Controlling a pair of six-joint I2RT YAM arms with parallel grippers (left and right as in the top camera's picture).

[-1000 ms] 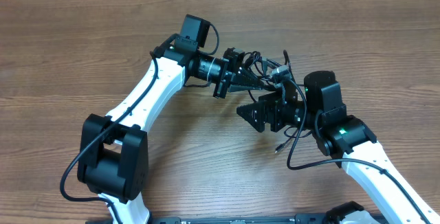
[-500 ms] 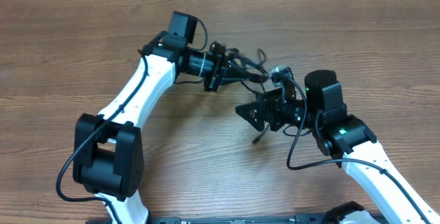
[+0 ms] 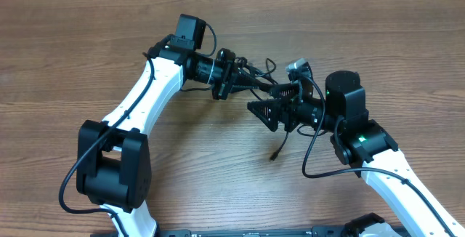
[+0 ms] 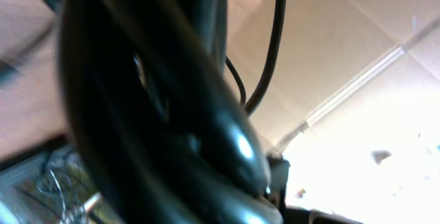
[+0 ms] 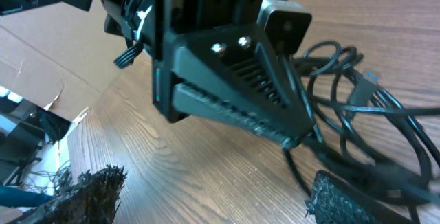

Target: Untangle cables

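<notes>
One knotted bunch of cables (image 5: 393, 112) hangs above the table (image 3: 87, 55), pinched in the left claw's (image 5: 297, 139) pressed-together tips. The right claw (image 5: 216, 183) stands spread just beside it. Grabbing several strands together could tighten the knot or yank it free.

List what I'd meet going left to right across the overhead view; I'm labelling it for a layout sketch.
Left arm's black shoulder → left gripper, shut on the cables → right arm's black wrist → right arm's white link. The open right gripper overlaps the cables, so it is left out.
</notes>
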